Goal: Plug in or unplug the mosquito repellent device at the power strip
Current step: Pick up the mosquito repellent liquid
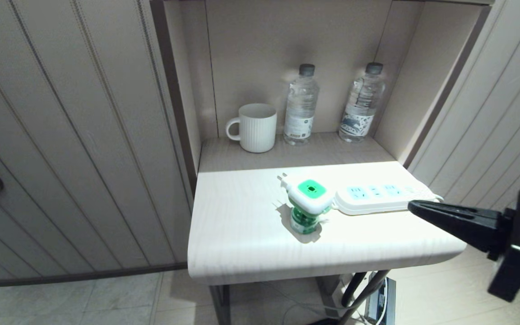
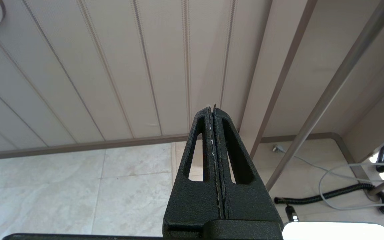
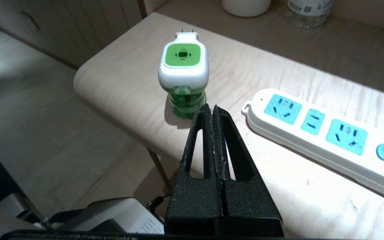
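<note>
Device (image 1: 309,203): standing unplugged on the table (image 1: 242,225), prongs pointing at 10 o'clock.
Strip (image 1: 377,198): lying at the device's 3 o'clock.
Right gripper (image 1: 411,206): hovering pinched shut, empty.
Left gripper (image 2: 213,108): idling shut, empty.

on the counter (image 1: 242,225) before me the mosquito repellent device (image 1: 308,203) stands just left of the power strip (image 1: 377,198); behind them a mug (image 1: 254,127), then two bottles (image 1: 301,104) to its right.
</note>
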Controlling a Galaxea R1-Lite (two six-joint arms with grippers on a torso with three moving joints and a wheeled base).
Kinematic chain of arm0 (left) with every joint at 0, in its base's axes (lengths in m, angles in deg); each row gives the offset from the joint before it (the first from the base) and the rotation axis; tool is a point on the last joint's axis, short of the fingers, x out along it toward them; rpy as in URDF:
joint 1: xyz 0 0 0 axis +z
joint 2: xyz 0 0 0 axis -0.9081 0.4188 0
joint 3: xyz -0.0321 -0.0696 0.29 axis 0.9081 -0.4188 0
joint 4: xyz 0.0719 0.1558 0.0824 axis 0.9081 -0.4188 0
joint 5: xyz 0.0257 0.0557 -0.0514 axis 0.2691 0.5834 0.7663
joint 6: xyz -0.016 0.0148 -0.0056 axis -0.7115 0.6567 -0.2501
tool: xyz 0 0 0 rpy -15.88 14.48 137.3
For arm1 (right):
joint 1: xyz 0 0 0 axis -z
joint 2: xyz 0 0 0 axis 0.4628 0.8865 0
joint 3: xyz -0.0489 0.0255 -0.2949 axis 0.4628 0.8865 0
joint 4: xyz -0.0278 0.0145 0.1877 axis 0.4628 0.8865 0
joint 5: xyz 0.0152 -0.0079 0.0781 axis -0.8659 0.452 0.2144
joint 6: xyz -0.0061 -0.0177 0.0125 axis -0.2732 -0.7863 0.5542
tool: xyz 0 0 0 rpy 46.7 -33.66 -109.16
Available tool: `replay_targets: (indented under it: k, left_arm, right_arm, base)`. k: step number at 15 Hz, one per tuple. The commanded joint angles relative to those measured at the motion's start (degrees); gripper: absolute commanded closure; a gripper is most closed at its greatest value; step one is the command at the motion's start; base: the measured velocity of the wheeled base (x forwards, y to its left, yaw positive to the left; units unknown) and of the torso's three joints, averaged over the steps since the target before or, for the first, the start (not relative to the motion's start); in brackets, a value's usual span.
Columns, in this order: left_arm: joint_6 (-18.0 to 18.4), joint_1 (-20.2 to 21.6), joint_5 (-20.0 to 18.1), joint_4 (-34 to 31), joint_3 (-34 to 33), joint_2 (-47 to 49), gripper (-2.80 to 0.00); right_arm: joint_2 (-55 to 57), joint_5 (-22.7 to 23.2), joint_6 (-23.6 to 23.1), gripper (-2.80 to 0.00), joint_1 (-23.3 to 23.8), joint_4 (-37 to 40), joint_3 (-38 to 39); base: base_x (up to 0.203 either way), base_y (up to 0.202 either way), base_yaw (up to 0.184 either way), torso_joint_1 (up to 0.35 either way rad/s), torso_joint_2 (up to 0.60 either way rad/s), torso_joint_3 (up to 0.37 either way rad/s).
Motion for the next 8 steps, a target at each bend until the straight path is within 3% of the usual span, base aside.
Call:
replay_targets:
  k: [1,6,8]
  left_arm:
    - [0.02,-0.01,-0.01,-0.05,0.0,0.04,0.0]
    - [0.02,-0.01,-0.01,-0.09,0.0,0.04,0.0]
    - [0.02,-0.01,-0.01,-0.04,0.0,0.04,0.0]
  right_arm:
    - [3.14,-10.08,0.34,0.0,-8.26,-3.05,-0.28]
    - [4.64,-12.85,1.0,0.0,-11.35,-7.09,2.82]
    - [8.51,-19.91,0.14,0.0,-15.31,-15.82,5.07]
  base:
    - [0.0,0.0,0.0,0.0,0.0,0.0]
    - [0.0,0.0,0.0,0.0,0.0,0.0]
    - [0.0,0.0,0.0,0.0,0.0,0.0]
